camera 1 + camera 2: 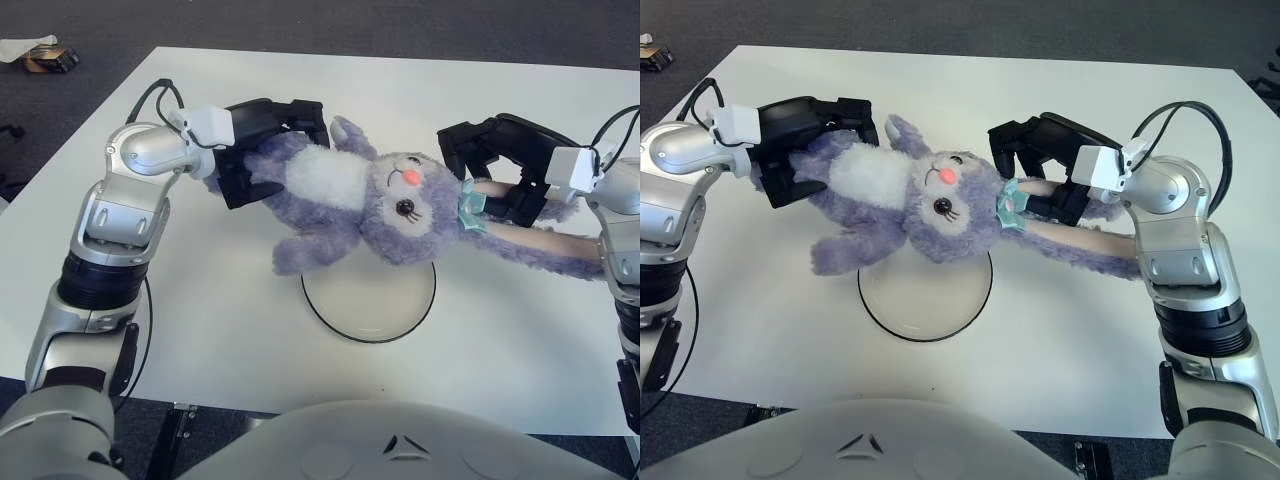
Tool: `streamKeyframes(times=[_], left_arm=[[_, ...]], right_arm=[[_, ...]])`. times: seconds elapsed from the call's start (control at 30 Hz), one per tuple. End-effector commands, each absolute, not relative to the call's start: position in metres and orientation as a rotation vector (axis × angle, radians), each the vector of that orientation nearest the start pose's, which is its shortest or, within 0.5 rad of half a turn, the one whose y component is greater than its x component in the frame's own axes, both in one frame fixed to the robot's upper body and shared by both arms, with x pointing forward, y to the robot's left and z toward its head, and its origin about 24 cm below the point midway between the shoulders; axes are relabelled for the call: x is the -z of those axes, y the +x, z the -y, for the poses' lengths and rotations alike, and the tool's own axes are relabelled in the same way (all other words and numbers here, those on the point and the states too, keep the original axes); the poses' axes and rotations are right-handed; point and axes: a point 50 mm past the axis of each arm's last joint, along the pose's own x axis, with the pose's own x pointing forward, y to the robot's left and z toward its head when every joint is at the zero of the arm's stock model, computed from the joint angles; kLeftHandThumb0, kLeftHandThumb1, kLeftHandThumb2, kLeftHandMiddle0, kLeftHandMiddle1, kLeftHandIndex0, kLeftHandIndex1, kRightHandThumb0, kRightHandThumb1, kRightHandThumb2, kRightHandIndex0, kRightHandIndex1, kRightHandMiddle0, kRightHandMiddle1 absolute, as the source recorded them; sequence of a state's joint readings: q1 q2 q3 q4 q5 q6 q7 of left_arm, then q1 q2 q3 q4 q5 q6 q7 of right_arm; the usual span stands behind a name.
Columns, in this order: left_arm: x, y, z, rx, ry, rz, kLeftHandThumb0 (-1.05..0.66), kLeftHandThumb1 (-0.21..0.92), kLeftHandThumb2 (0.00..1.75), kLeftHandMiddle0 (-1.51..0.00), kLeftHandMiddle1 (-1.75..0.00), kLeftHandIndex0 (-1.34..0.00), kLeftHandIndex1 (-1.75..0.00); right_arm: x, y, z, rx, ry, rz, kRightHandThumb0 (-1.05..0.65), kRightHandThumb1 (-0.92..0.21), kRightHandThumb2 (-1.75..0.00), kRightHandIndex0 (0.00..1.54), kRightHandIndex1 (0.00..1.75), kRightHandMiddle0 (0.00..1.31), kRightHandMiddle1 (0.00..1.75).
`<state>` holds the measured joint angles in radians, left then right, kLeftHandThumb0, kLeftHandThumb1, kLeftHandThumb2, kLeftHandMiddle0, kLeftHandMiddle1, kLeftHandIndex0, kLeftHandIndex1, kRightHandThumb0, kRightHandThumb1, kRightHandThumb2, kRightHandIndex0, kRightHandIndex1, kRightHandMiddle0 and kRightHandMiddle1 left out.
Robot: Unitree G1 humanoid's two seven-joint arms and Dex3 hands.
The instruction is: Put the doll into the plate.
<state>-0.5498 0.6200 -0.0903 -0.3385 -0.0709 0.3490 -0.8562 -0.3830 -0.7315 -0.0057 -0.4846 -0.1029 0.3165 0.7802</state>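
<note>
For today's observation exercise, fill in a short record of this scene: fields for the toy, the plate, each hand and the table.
toy: purple plush rabbit, held above the plate's far edge
plate: white, dark rim, nothing in it
left hand: grips the rabbit's lower body
right hand: grips its long ears
table: white

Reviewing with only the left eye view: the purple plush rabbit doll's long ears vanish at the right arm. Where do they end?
Observer: The right eye view shows the purple plush rabbit doll's ear tips hidden behind the right forearm, past the right hand gripping them.
Operator: I see the left hand gripping its lower body. The right wrist cable is cropped; does it touch the doll?
Observer: No; the black cable arcs above the wrist, apart from it.
</note>
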Motion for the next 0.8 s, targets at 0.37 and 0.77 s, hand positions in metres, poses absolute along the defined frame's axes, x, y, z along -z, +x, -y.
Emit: streamKeyframes(times=[0.37,0.77], left_arm=[[-0.222,0.276,-0.146,1.028,0.762,0.216,0.0,-0.06,1.75,-0.87,-1.75,-0.69,-1.74],[-0.211,0.277,-0.145,1.178,0.655,0.33,0.0,-0.06,1.74,-0.88,-1.72,-0.68,-1.74]], right_arm=[[-0.227,0.251,0.169,-0.729,-1.0,0.259,0.0,0.01,-1.66,0.88,1.65,0.63,1.75],[-0.227,0.255,0.169,-0.753,-0.983,0.288,0.0,0.0,-1.64,0.89,1.6,0.63,1.75]])
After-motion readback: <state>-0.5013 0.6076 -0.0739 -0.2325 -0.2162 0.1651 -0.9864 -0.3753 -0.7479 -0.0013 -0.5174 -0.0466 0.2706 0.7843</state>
